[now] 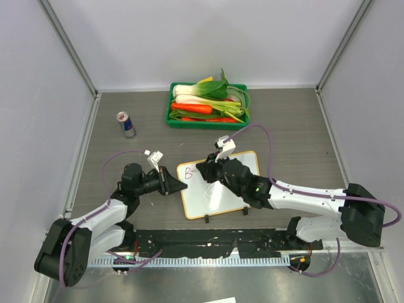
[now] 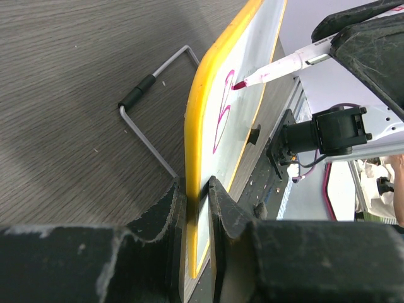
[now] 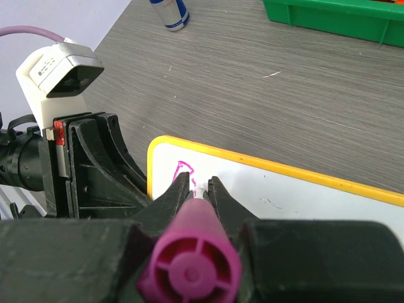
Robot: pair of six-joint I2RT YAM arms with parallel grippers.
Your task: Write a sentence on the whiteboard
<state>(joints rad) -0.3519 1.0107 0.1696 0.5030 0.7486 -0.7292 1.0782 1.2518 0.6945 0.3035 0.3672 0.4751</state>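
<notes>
Bright, even light; soft shadows, blurred foregrounds.

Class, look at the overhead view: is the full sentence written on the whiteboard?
No: the whiteboard carries only a single purple letter B near one corner.

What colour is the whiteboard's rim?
Yellow; the whiteboard shows it best in the left wrist view.

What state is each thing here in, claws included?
Whiteboard: edge clamped, mostly blank.
Sentence: only "B" written.
Marker: uncapped, tip on the board.
Left claw: shut on the whiteboard.
Right claw: shut on the marker.
Can: standing upright.
Green tray: filled with vegetables.
</notes>
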